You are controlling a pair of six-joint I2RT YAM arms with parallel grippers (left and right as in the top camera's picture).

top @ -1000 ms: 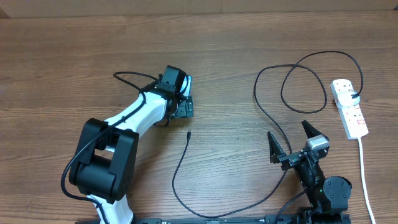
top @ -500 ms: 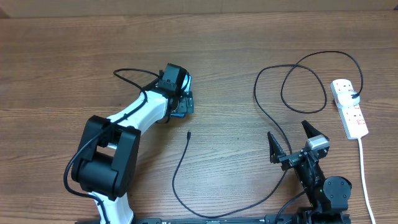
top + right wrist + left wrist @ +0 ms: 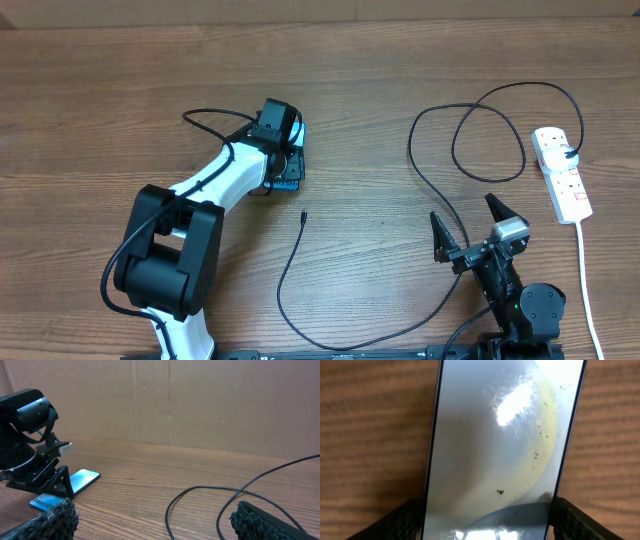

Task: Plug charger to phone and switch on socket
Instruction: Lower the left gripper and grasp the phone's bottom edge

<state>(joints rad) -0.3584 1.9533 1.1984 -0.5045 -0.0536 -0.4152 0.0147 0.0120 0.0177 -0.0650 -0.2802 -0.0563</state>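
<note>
My left gripper (image 3: 288,166) squeezes the phone (image 3: 495,445), my right gripper (image 3: 466,222) gapes (empty), the charger (image 3: 302,217) between them lies unplugged, and the socket (image 3: 562,176) waits.

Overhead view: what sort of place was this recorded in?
Probably an indoor robot test bench: a wood-grain table, a plain brown board backdrop behind it, and a white power strip on the tabletop.

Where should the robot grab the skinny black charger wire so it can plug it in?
Just behind the small plug tip of the charger, coming down from above with the jaws across the wire. It lies flat on the table, its tip pointing toward the phone.
</note>
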